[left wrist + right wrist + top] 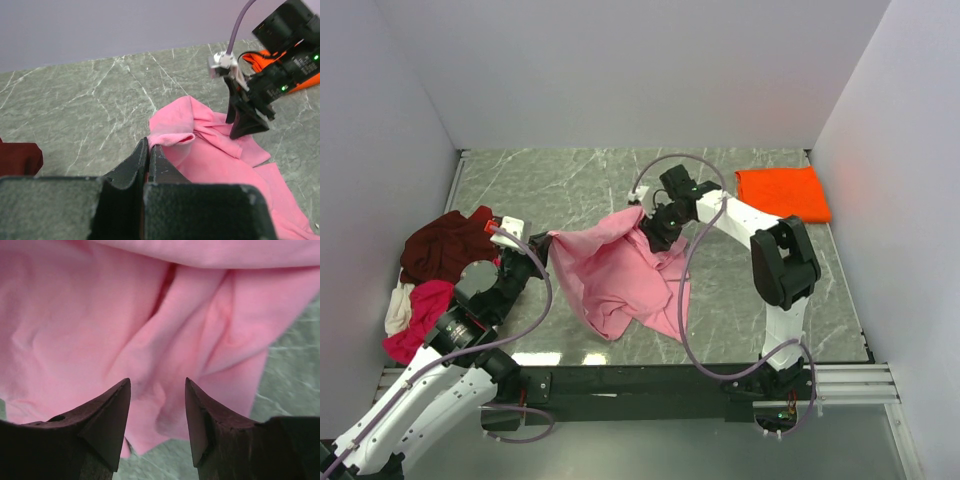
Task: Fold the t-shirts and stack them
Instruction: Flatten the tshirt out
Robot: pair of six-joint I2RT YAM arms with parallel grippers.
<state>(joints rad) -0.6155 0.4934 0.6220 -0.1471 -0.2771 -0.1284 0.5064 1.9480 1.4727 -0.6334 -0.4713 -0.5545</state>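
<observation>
A light pink t-shirt lies crumpled in the middle of the table, its left corner pulled up toward my left gripper. In the left wrist view that gripper is shut on the pink t-shirt's hem. My right gripper hovers over the shirt's top right part. Its jaws stand open just above the pink folds, with nothing between them. A folded orange t-shirt lies flat at the back right.
A pile of maroon, magenta-red and cream shirts sits at the left edge beside my left arm. White walls close in the marble table on three sides. The right arm's cable loops above the pink shirt.
</observation>
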